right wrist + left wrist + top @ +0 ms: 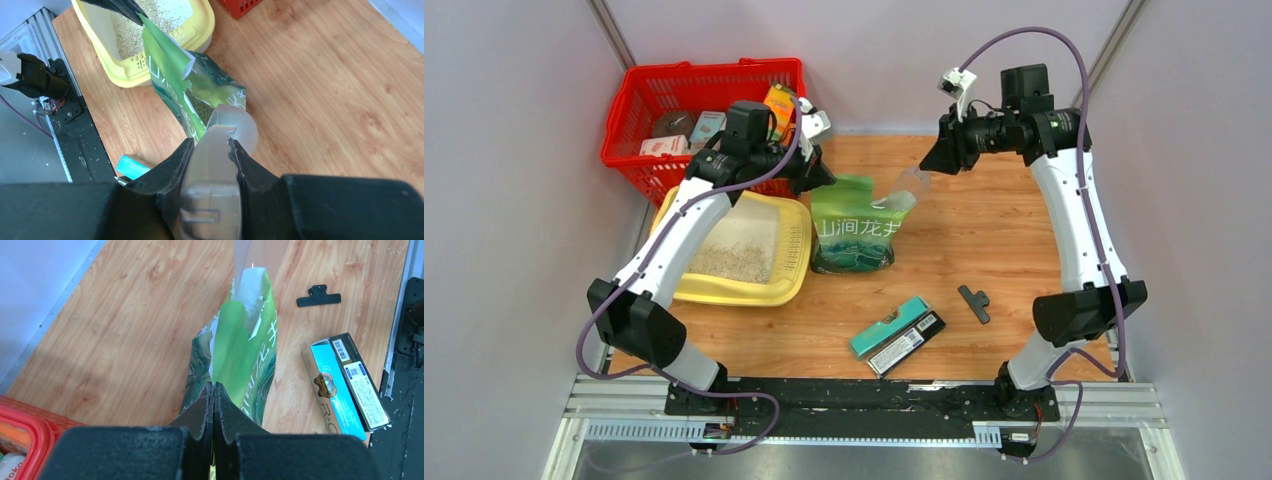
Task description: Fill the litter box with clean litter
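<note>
Left jaws pinched shut on the green bag [856, 225] rim; right jaws, partly open, clamped the scoop [215, 150]. Holding the mouth taut and wide would ease the scoop's entry.

The right gripper [211, 145] clamps the handle of a translucent scoop [234, 126], whose rounded bowl sits at the open mouth of a green bag [212, 89] standing on the wooden table [325, 75]. At the top of the frame, the dark fingers of the left gripper [131, 12] pinch the bag's raised upper corner. Just beside the bag, the pale-yellow litter box [135, 70] holds a layer of beige litter [125, 37]. A red basket's [244, 5] corner shows beyond it, and a teal box [131, 165] lies near the table's edge.
</note>
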